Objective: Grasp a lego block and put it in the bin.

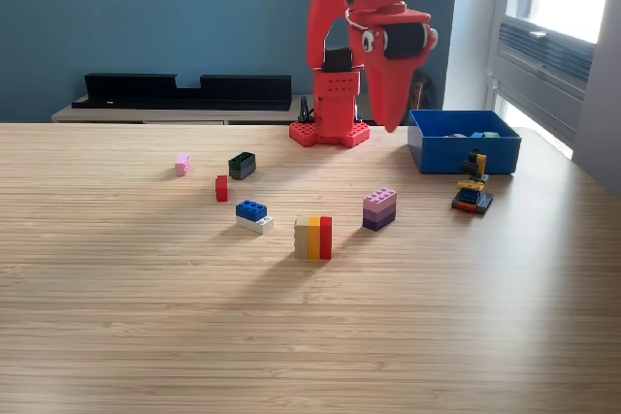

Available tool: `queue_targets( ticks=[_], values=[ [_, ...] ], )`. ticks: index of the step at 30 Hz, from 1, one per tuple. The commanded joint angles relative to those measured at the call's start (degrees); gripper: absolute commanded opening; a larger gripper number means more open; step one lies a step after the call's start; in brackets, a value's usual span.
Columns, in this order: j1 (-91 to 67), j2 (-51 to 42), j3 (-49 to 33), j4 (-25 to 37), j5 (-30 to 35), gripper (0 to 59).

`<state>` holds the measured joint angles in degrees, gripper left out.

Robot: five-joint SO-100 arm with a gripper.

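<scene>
Red and pointed downward, the gripper [391, 121] hangs in the air above the far part of the table [310, 336], just to the exterior view's left of the bin [464, 154]; its jaws are slightly open with nothing between them, and it touches nothing. Below and behind it, the arm's red base [330, 131] sits at the table's far edge. That blue bin stands toward the exterior view's right, near the far edge, with a few small coloured pieces showing over its rim. Just in front of it rests a small stack of mixed blocks [473, 191]. Mid-table lie a purple stack [379, 208], a cream, orange and red block group [313, 238], a blue-on-white pair [253, 215], a small red block [221, 188], a dark green block [242, 165] and a pink block [181, 164], all apart from one another. Bare wood fills the whole near half of the table.
</scene>
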<state>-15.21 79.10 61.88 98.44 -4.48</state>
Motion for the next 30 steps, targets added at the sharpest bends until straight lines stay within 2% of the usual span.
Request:
queue_targets(
  ticks=[1,7,13,23,30],
  values=[
    [-8.7,1.1,-0.6,-0.2,-7.2,35.8],
    [-16.4,0.7,1.1,-0.4,-13.5,37.5],
    [-17.4,-0.8,0.7,-0.6,-17.4,39.0],
    [-16.3,-19.0,-8.0,-0.5,-19.0,39.4],
    [-17.7,-26.5,-13.4,-0.5,-18.9,39.7]
  ],
)
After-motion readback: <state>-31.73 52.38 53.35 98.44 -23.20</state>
